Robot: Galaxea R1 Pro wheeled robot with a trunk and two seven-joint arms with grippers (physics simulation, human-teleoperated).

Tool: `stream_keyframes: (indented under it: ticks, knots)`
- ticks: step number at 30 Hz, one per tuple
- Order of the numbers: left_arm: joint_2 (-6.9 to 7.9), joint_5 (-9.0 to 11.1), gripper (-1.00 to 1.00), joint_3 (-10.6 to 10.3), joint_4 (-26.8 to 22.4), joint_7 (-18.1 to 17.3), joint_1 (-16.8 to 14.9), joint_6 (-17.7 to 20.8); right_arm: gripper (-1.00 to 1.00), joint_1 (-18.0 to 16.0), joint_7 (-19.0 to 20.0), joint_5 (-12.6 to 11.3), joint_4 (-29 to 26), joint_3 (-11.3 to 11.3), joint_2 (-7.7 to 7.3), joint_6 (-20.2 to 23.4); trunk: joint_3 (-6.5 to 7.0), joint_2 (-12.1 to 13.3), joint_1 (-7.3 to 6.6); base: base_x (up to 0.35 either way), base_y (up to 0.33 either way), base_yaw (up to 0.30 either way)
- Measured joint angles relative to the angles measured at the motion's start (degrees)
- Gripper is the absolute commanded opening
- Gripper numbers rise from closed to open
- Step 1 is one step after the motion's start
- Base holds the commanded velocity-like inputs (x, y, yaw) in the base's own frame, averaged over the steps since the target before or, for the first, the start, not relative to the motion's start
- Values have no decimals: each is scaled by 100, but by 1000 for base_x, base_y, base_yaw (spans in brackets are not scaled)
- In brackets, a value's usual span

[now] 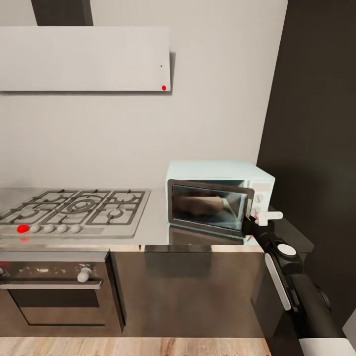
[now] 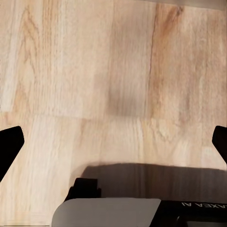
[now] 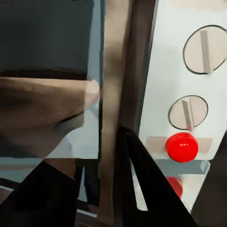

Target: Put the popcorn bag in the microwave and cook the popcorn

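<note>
A steel gas hob (image 1: 74,210) with grey grates sits left of centre, a row of round knobs along its front edge and one red knob (image 1: 22,228) at the left end. Below it is a large steel oven (image 1: 54,291) with a dark glass door and a handle bar. A flat white hood (image 1: 84,58) hangs on the pale wall above, with a small red dot (image 1: 163,88) near its lower right corner. A tall dark panel (image 1: 316,123) stands at the right. The light wooden plank floor (image 2: 113,75) runs below.

Mint-white microwave (image 1: 220,173), red button (image 3: 181,146)
</note>
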Motion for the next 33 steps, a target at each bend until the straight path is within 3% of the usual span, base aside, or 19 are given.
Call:
stream_keyframes:
  ticks: [31, 32, 33]
  knots:
    - [-1, 0, 100, -2, 0, 0, 0, 0, -100, 11, 36, 24, -24, 56, 2, 3, 0, 0, -1, -63, 22, 0]
    - [0, 0, 100, -3, 0, 0, 0, 0, 100, 12, 38, 25, -27, 56, 3, 6, 0, 1, -1, -17, 8, 0]
    - [-2, 0, 100, -3, 0, 0, 0, 0, 100, 14, -15, -4, -29, -43, -2, 1, -1, 0, -2, -7, 3, 0]
